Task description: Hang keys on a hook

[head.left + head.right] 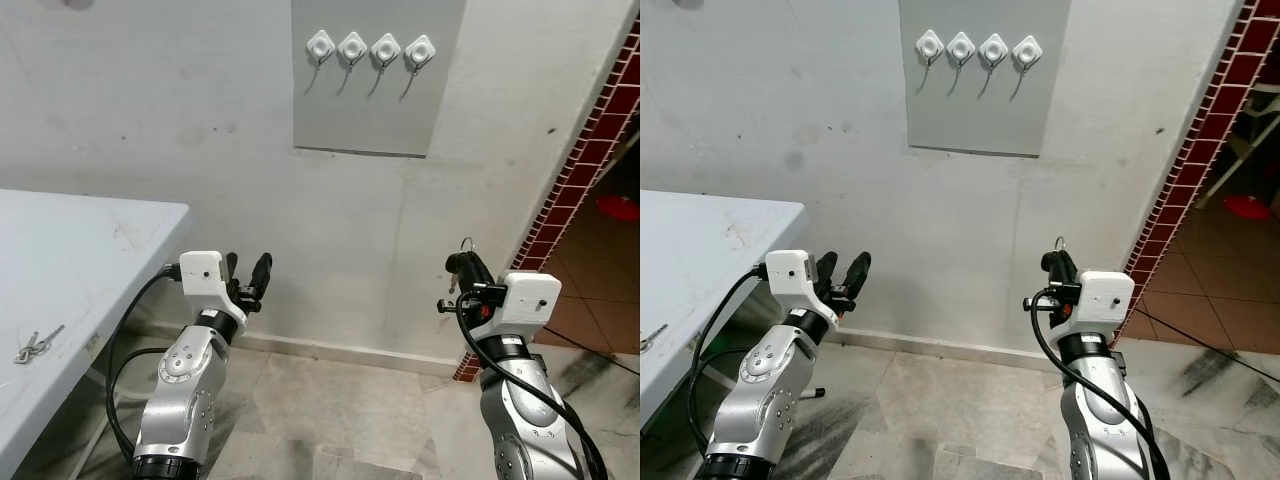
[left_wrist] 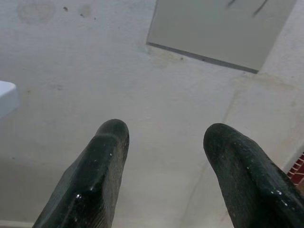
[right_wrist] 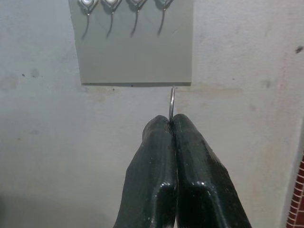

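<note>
Several white hooks (image 1: 368,48) sit in a row on a grey panel (image 1: 378,110) high on the wall. My right gripper (image 1: 466,262) is raised below and to the right of the panel, shut on a thin metal key ring (image 3: 171,102) that sticks up between its fingertips. The ring points at the panel's lower edge, well short of the hooks (image 3: 124,4). My left gripper (image 1: 247,272) is open and holds nothing, raised toward the bare wall left of the panel. Its two fingers (image 2: 102,161) stand wide apart.
A white table (image 1: 90,250) stands at the left, with another small bunch of keys (image 1: 35,345) near its front. A red-tiled wall edge (image 1: 590,160) runs down the right side, with tiled floor and a red object (image 1: 618,207) beyond.
</note>
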Controlling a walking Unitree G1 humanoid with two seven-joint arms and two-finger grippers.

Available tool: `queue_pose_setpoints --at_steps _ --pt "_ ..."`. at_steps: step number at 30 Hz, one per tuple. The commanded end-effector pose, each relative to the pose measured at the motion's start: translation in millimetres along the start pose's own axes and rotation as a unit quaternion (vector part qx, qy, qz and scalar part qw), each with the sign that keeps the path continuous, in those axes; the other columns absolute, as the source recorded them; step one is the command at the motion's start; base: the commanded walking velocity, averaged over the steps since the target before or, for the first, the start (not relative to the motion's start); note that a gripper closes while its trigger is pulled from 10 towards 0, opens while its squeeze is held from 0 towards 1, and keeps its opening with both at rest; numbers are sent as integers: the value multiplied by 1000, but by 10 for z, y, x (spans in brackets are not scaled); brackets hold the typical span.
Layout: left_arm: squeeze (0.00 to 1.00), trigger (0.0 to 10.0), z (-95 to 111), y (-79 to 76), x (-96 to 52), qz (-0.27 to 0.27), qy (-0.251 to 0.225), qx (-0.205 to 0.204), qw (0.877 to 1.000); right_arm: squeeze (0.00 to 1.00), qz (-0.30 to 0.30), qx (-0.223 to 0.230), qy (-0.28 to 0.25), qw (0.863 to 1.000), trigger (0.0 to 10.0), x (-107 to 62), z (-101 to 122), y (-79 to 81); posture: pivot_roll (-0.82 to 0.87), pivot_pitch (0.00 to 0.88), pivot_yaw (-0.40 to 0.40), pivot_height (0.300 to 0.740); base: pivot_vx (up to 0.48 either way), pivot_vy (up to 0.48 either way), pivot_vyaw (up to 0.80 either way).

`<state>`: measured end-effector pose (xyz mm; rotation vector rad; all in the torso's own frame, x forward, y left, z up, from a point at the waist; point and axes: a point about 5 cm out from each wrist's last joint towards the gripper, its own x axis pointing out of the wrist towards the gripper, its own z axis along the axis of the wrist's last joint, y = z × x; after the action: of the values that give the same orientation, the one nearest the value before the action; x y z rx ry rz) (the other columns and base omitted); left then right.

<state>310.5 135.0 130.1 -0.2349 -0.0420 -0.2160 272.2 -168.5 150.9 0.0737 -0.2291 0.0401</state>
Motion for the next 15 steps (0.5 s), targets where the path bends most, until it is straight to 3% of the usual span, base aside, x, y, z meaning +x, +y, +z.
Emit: queue_pose_setpoints --at_steps 1,15 --pt "0 10000 49 -6 16 -5 -8 0 1000 0 4 1 -7 1000 10000 20 48 18 -13 8 13 740 304 0 0" --pt "0 10000 52 -9 14 -5 -8 3 1000 0 3 2 -5 1000 10000 3 44 20 -14 11 13 740 302 0 0"
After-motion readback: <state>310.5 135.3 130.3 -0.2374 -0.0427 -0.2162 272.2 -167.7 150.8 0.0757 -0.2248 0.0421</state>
